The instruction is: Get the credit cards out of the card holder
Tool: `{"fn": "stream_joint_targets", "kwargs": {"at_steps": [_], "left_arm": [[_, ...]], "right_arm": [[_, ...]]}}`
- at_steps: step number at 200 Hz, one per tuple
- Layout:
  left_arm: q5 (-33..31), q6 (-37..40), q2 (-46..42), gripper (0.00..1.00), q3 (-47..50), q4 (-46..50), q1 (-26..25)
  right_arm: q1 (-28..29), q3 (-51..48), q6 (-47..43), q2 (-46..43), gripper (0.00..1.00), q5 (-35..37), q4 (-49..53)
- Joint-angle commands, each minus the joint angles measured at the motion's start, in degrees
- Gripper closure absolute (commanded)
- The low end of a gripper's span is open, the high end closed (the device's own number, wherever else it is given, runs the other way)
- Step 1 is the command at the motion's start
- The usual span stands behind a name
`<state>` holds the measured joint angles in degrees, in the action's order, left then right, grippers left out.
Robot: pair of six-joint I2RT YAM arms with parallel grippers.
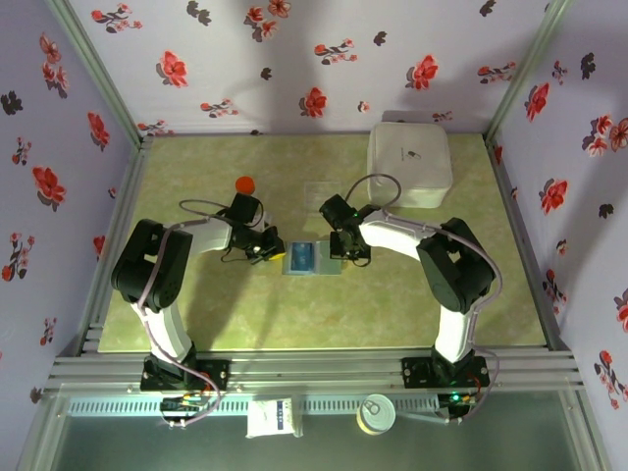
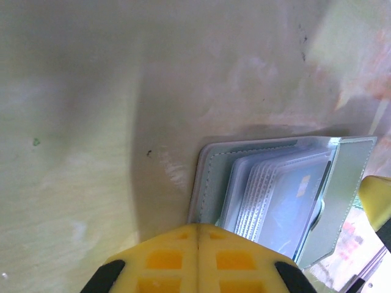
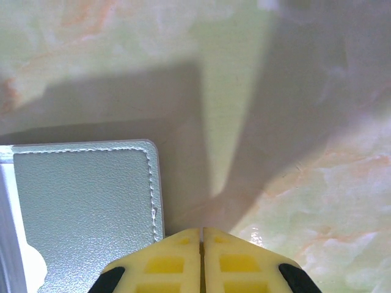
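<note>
Extraction not begun: credit cards [image 2: 292, 198] sit sleeved in the open card holder [image 1: 312, 258] mid-table; left gripper [image 2: 197, 229] and right gripper [image 3: 201, 232] closed, empty.

The card holder [image 1: 304, 258] lies at mid-frame in the top view. It is flanked closely by the left gripper [image 1: 267, 251] on its left and the right gripper [image 1: 349, 250] on its right, both with fingers pressed together. Open tabletop [image 1: 294, 319] stretches below it, and a wider band lies above. A white box [image 1: 409, 162] fills the upper right. A small red object [image 1: 244, 183] sits upper left of centre. Flowered walls [image 1: 294, 59] close in three sides.
</note>
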<state>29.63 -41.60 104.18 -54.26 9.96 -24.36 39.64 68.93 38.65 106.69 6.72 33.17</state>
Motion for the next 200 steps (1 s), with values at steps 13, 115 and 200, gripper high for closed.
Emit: {"fn": "stream_joint_targets", "kwargs": {"at_steps": [13, 115, 200], "left_arm": [[-1.2, -1.4, 1.8, 1.00, 1.9, 2.0, -1.2], [-1.2, -2.4, 0.2, 1.00, 2.9, 2.1, -1.7], [-1.2, -2.2, -0.1, 1.00, 2.7, 2.3, -1.7]], "right_arm": [[-0.4, 1.1, -1.6, 1.0, 0.97, 3.5, 3.4], [-0.5, -0.8, -1.1, -2.8, 0.61, 7.1, 7.4], [-0.8, -2.2, -0.5, -4.0, 0.53, 5.2, 6.4]]}}
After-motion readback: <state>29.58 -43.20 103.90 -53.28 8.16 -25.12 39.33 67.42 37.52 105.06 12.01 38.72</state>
